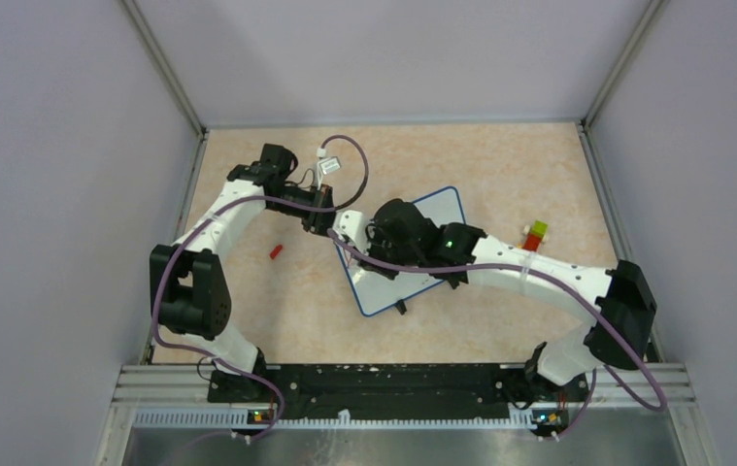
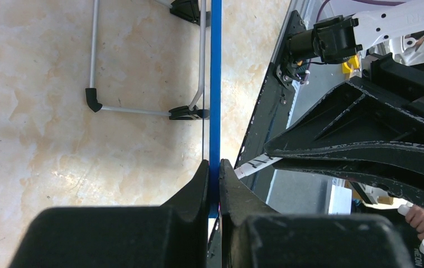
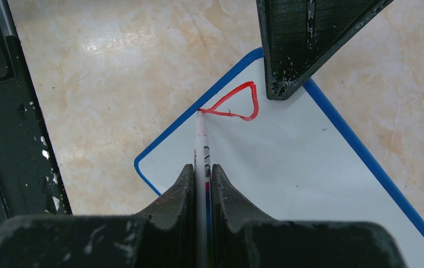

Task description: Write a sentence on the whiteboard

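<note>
In the overhead view, the whiteboard [image 1: 429,209] is sitting askew near the middle of the table [image 1: 500,165], and the right arm [image 1: 529,274] is reaching across it, hiding much of its face. The left gripper [image 1: 323,225] is meeting the board at its far left corner. A small red object [image 1: 275,251], possibly the pen's cap, is lying left of the board, and a few coloured blocks [image 1: 536,233] are sitting to its right. In the left wrist view, you are looking along the board edge-on, as a thin blue line. The two fingers [image 2: 198,190] are pinching that blue rim, almost fully closed, steadying it, and a wire stand [image 2: 142,110] with black feet is showing beyond. In the right wrist view, the right gripper [image 3: 203,181] is clamping a thin white marker [image 3: 200,139], its jaws nearly shut. The tip is touching the board just inside an edge, at the end of a red triangular loop. That loop is all of the sentence [image 3: 237,103] that is showing, so you are likely at the very start of the writing, shaping the first letter. The next move is calling for light, even tip pressure, a steady left-hand hold, and strokes running away from the edge across the open white surface.
</note>
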`<state>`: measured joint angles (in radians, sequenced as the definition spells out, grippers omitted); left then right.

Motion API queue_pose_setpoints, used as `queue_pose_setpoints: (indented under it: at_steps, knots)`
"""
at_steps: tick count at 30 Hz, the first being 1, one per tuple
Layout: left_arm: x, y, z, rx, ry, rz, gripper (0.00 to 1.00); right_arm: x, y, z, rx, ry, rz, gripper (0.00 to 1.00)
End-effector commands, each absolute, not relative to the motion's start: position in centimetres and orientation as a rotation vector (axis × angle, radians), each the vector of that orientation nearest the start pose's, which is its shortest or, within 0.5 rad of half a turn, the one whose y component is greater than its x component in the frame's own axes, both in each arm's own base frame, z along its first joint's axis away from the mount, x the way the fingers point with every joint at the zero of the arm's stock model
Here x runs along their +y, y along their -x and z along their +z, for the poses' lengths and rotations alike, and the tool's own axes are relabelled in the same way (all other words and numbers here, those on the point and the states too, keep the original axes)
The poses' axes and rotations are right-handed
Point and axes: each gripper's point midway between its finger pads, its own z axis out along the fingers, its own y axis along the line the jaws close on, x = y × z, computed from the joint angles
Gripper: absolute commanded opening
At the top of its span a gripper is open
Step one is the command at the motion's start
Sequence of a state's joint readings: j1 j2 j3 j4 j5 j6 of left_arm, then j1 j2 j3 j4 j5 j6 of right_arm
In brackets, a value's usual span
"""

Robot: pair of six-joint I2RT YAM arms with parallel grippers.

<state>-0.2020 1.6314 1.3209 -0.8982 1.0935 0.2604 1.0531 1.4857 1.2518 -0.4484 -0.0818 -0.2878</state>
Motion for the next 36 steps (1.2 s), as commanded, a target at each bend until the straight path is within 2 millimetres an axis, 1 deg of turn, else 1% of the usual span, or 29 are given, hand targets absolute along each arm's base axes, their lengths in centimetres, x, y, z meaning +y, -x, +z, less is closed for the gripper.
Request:
queue_pose_setpoints:
  at_steps: [1, 5, 9, 15, 25, 31, 36]
  knots:
    - [-21.4, -27.0, 20.2, 2.236, -0.812, -1.470, 0.00, 36.2, -20.5, 23.6, 1.692, 1.411, 0.556, 0.00]
    - [-21.3, -27.1, 20.2, 2.234, -0.824, -1.459, 0.00, 35.0, -20.9, 24.0, 1.704, 1.390, 0.575, 0.00]
    - [-21.4, -27.3, 20.2, 2.232, -0.836, -1.457, 0.00, 34.4, -21.0, 24.2, 1.701, 1.381, 0.577, 0.00]
    - [-21.9, -27.6, 20.1, 2.238, -0.861, -1.459, 0.00, 34.5, -21.7, 24.6, 1.676, 1.361, 0.557, 0.00]
    - [-22.1, -27.8, 20.0, 2.244, -0.861, -1.467, 0.00, 35.0, -22.7, 23.9, 1.679, 1.339, 0.525, 0.00]
    - [-22.1, -27.8, 20.0, 2.244, -0.860, -1.468, 0.00, 35.0, -24.0, 23.4, 1.701, 1.304, 0.462, 0.00]
    - [-22.0, -27.8, 20.0, 2.245, -0.860, -1.466, 0.00, 34.6, -23.8, 23.2, 1.709, 1.310, 0.456, 0.00]
